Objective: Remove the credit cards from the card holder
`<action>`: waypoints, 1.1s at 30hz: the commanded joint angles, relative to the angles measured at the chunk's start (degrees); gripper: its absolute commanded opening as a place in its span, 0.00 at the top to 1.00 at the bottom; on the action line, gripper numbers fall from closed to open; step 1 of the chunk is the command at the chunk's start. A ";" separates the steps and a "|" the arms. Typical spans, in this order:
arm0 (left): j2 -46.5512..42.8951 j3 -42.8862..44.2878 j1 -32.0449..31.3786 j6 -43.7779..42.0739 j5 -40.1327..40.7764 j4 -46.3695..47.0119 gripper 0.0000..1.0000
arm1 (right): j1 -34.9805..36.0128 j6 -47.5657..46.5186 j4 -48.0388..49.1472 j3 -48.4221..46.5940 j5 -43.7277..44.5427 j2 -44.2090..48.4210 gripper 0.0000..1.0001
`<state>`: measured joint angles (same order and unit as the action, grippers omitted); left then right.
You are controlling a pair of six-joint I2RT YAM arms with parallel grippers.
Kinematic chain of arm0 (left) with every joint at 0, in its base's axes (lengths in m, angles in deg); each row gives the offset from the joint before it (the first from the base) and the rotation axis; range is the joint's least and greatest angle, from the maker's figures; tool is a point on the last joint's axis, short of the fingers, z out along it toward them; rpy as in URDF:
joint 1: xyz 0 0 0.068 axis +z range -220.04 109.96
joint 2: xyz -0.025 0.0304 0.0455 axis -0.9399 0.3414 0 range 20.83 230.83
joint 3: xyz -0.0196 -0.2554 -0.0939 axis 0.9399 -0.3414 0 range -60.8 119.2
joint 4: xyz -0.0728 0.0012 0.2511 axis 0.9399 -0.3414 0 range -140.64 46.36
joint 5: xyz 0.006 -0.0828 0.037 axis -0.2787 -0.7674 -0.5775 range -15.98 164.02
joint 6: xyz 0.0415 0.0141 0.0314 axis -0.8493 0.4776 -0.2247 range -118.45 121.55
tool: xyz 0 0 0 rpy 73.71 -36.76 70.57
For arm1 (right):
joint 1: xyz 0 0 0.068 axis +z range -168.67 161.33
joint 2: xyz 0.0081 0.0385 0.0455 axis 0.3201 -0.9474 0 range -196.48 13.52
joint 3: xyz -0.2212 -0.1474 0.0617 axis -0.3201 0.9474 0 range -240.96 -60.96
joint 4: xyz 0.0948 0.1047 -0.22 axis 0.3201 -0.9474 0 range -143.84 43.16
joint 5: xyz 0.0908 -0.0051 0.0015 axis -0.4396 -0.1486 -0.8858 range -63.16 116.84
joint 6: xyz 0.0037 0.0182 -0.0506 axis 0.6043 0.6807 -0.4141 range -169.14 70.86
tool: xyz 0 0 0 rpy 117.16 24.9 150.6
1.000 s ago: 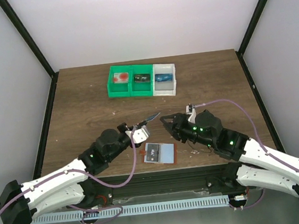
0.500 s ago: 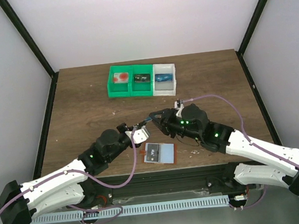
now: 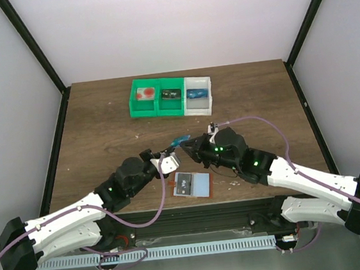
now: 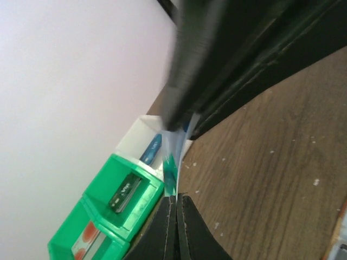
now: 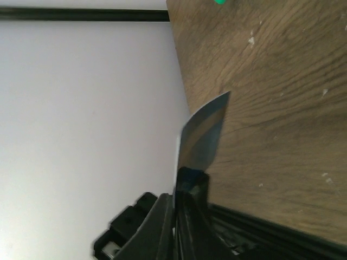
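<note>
A blue credit card (image 3: 180, 139) is held in the air between both grippers, above the table's middle. My left gripper (image 3: 172, 150) is shut on its near end; in the left wrist view the card (image 4: 171, 168) stands edge-on out of the closed jaws of the gripper (image 4: 177, 197). My right gripper (image 3: 186, 144) is closed on the card from the other side; in the right wrist view the card (image 5: 205, 130) sticks up out of that gripper (image 5: 176, 197). The card holder (image 3: 203, 186) lies open on the table near the front edge, with another card (image 3: 183, 184) on its left panel.
A row of green and white bins (image 3: 171, 96) with small items stands at the back middle, and also shows in the left wrist view (image 4: 119, 200). Black frame posts stand at the table's sides. The table's front edge is just below the card holder.
My right arm has swung left to the card in my left gripper and closed on it. My left gripper has stayed in place with the card. The card holder has not moved.
</note>
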<state>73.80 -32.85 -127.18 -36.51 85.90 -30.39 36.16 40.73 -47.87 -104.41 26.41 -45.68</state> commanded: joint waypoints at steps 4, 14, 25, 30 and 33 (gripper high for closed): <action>-0.23 0.48 -0.34 1.03 0.70 0.21 0.98 | -0.44 -10.54 4.53 0.07 -0.09 0.42 0.99; -5.03 4.57 0.93 26.87 -2.12 -7.18 0.25 | -4.49 -40.45 5.94 2.91 -1.45 6.29 0.99; -6.83 4.03 20.20 56.80 -28.69 -9.08 0.00 | -23.19 -53.09 2.25 -3.63 -17.50 -1.89 0.99; -3.54 1.70 29.83 69.19 -48.33 -4.29 0.00 | -31.49 -56.55 2.24 -8.00 -21.53 -10.80 1.00; -1.10 3.19 31.61 72.41 -51.52 -7.14 0.00 | -36.56 -56.94 1.32 -11.37 -26.30 -17.97 1.00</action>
<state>70.55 -30.23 -97.48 26.28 47.11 -37.32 4.84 -12.73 -45.38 -110.88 7.16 -56.76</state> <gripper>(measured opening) 0.997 0.017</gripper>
